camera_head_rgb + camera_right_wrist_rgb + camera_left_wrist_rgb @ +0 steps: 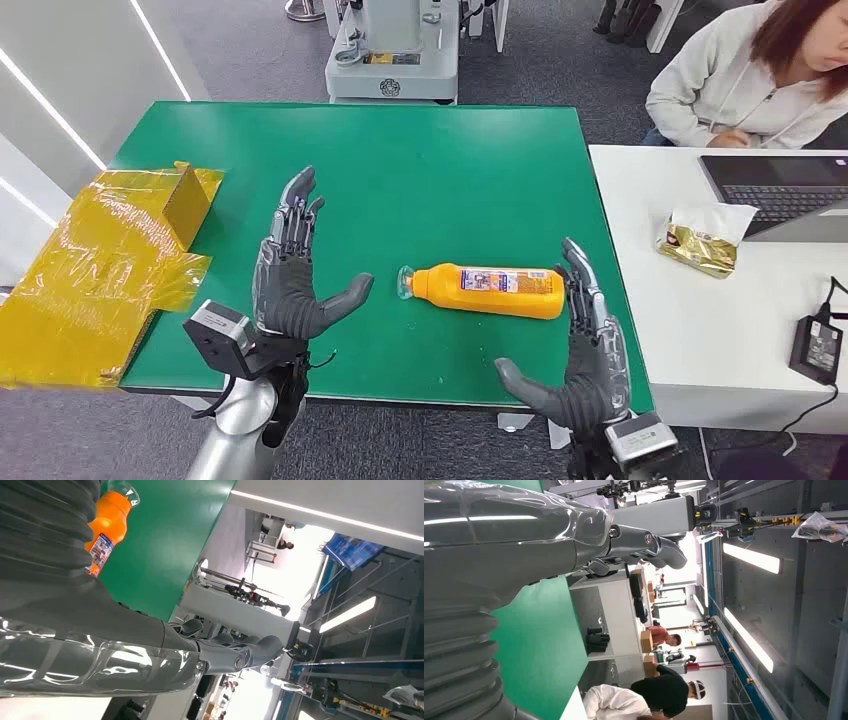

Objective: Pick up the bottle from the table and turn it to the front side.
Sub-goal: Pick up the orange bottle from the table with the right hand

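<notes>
An orange bottle [490, 290] with a clear cap and a printed label lies on its side on the green table [400, 170], cap pointing toward my left hand. My left hand [295, 275] hovers open to the left of the cap, fingers spread, holding nothing. My right hand [580, 350] stands open just right of the bottle's base, near the table's front edge, apart from it. The right wrist view shows the bottle [102, 527] beyond the grey hand [150, 650]. The left wrist view shows my left hand [524, 545] over the green table [544, 645].
A yellow-taped cardboard box [110, 260] sits at the table's left edge. A white desk [700, 330] to the right carries a laptop [780, 190], a gold packet [700, 240] and a power adapter [815, 345]. A person [750, 70] sits behind it. A machine base [395, 60] stands beyond the table.
</notes>
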